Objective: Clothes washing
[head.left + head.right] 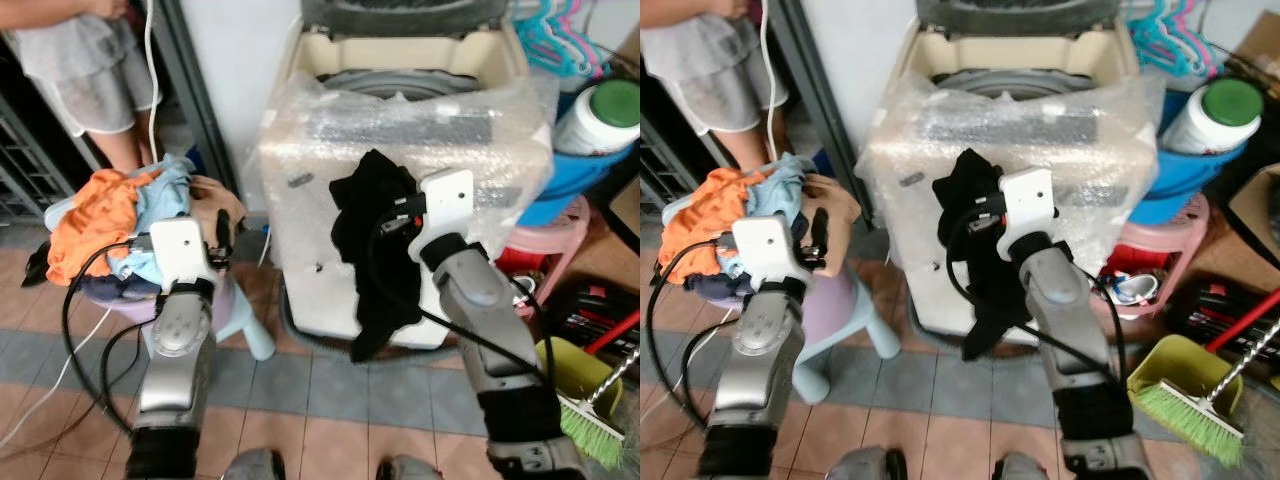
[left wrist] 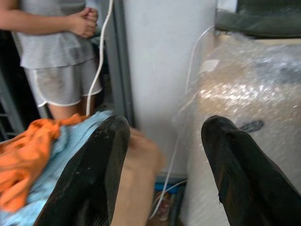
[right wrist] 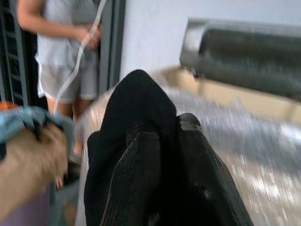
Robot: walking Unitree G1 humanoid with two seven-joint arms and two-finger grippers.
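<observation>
Black garment [image 1: 372,250], orange and pale-blue laundry pile [image 1: 110,215], cream washer [image 1: 310,290]

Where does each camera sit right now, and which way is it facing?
Left eye: on the head, looking forward and down at the washing machine; both silver arms show.
Right eye: same head, same scene, shifted sideways.
Left wrist: looks along the open left tool toward the clothes pile and a person.
Right wrist: looks along the right tool, shut on the black garment, toward the machine.
Shared: both wrist views catch the person and the pile.
</observation>
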